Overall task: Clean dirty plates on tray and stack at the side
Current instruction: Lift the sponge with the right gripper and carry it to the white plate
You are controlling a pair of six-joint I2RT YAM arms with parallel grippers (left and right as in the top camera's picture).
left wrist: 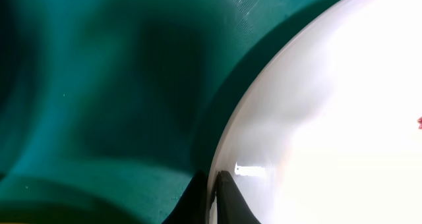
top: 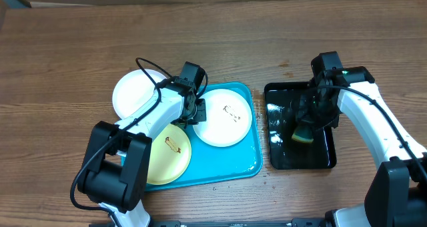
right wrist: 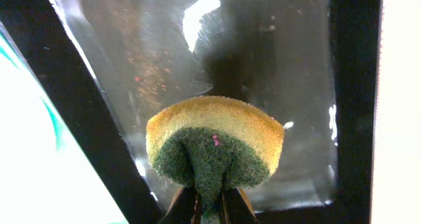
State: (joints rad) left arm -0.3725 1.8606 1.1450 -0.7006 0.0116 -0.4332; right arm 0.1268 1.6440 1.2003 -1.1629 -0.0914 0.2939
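Table (top: 67, 47) stands open along the far edge and far left. On the blue tray (top: 233, 167) only the near right corner is bare; a white plate (top: 227, 117) and a yellow plate (top: 170, 153) fill the rest. The left arm (top: 153, 113) blocks the tray's left side. A narrow lane separates it from the black tray (top: 280, 157), over which the right gripper (right wrist: 210, 207) hangs with a sponge (right wrist: 214, 145).
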